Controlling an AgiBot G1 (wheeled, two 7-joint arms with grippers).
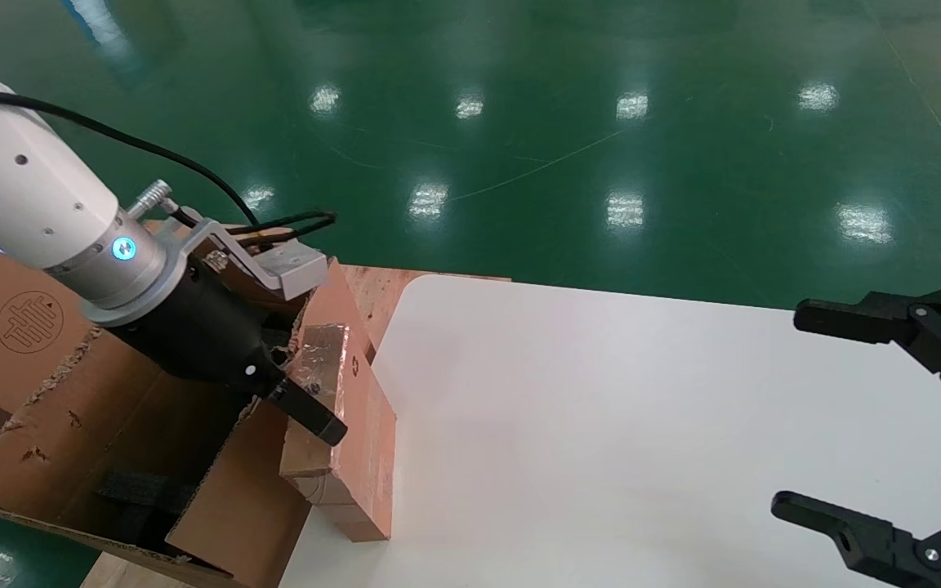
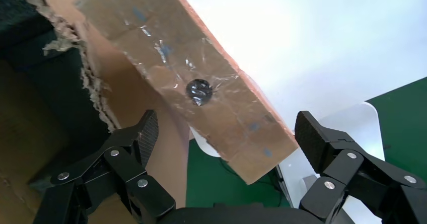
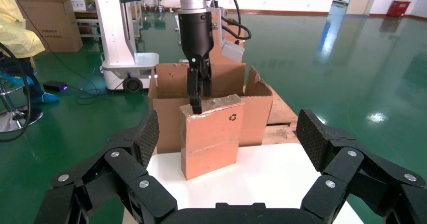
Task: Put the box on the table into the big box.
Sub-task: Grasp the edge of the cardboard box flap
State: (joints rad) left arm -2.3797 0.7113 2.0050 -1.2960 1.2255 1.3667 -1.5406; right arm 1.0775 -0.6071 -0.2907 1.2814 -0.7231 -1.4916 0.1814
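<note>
Table: table (image 1: pixel 642 425) is a smooth white top with a rounded corner, filling the near right of the head view; nothing but the small box stands on it.
Carton: big box (image 1: pixel 70 425) sits on the robot's left, just off the table's edge, its torn flaps open upward and black foam visible inside; a round maze-like logo marks one flap.
Small box: the box (image 3: pixel 210 136) stands on end at the table's left edge, right against the big box's near wall, tilted a little, taped top face up and a tiny recycling symbol near its upper corner.
Left gripper: left gripper (image 1: pixel 295 392) reaches down at the top of the box from over the carton; in its own wrist view its fingers (image 2: pixel 143 138) are spread wide on either side of the box's taped end without closing on it.
Right gripper: right gripper (image 1: pixel 895 425) hangs parked over the table's far right side, jaws spread and empty, well apart from both boxes.
Step in hand: seemingly the grasp itself, the box being not yet lifted and still on the table.
Next move: likely closing the left fingers squarely on the box's broad faces, then lifting high enough to clear the ragged flap before carrying it over the carton's opening.
Risk: the shiny tape may let the box slip or tip against the wall.
</note>
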